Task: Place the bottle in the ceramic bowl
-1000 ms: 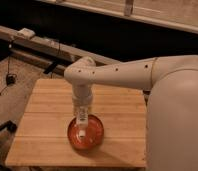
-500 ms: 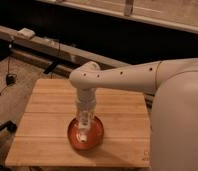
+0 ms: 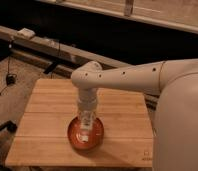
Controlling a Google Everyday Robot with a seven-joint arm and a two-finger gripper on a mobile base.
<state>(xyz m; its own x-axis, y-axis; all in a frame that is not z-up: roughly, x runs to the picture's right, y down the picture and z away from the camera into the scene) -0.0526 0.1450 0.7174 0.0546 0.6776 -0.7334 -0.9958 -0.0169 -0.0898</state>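
The round glossy orange-red ceramic bowl [image 3: 85, 134] sits near the front edge of the wooden slatted worktop [image 3: 47, 107], about midway along it. The gripper [image 3: 86, 125] hangs over the bowl's middle, the small white bottle [image 3: 87, 131] showing upright beneath it inside the bowl. Whether the jaws clasp the bottle, I cannot tell.
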